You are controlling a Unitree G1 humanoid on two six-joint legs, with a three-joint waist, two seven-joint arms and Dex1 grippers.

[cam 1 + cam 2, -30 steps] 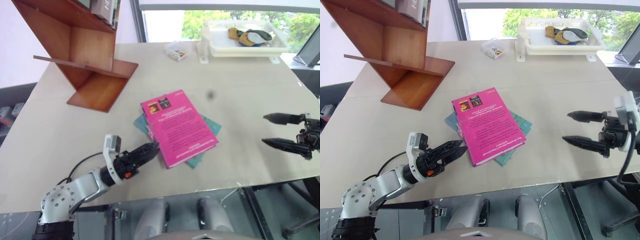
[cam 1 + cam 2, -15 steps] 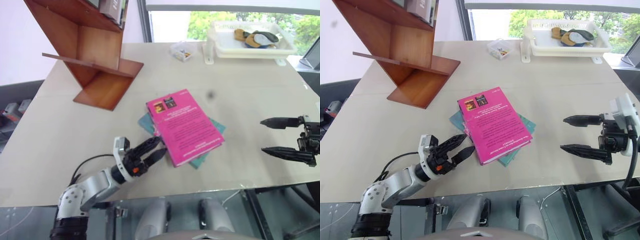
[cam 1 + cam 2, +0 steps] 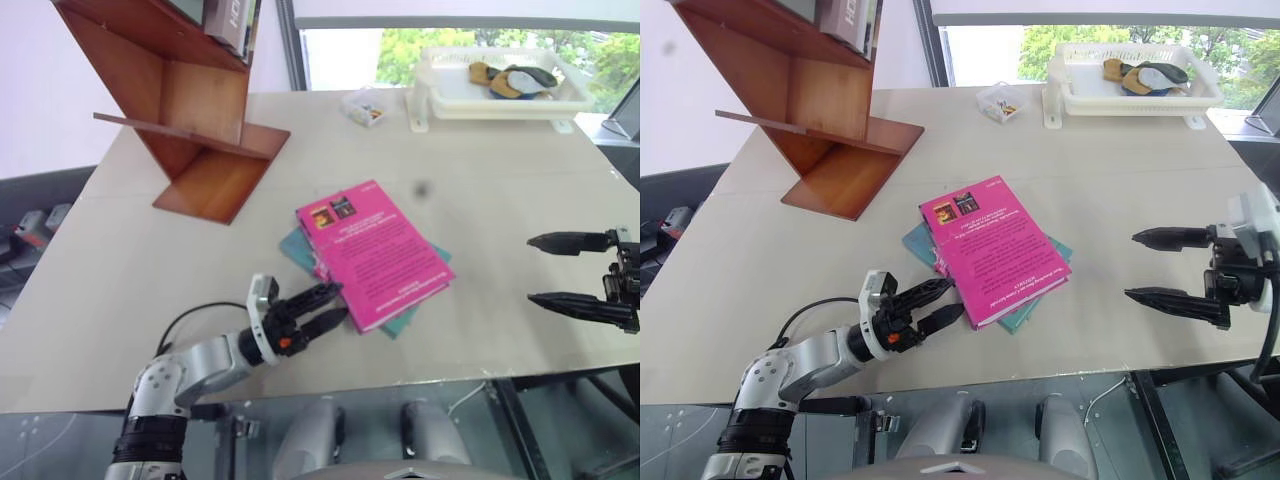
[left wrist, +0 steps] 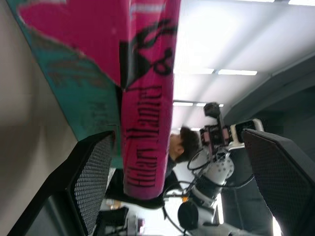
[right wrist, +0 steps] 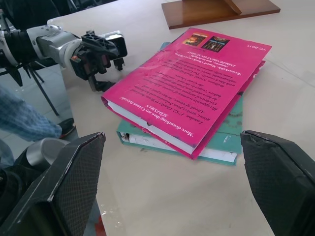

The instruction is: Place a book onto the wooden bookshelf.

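The pink book point(image 3: 375, 255) lies back cover up in the middle of the table, on top of a teal book point(image 3: 402, 321). My left gripper point(image 3: 336, 303) is open and level at the pink book's near left corner. In the left wrist view the book's spine point(image 4: 147, 98) stands between the two fingers point(image 4: 93, 167), close to one of them; I cannot tell if they touch. My right gripper point(image 3: 1132, 265) hangs open to the right of the books, well apart, pointing at them. The wooden bookshelf point(image 3: 190, 130) stands tilted at the far left of the table.
A white tray point(image 3: 432, 92) with cloth items sits at the far right edge, and a small clear box point(image 3: 365, 105) beside it. Some books point(image 3: 230, 20) rest on the shelf's upper board. A person point(image 4: 179, 142) shows beyond the table in the left wrist view.
My left gripper has moved right, up to the pink book's near corner, and rolled a little. The right gripper has stayed put. The camera has shifted slightly.
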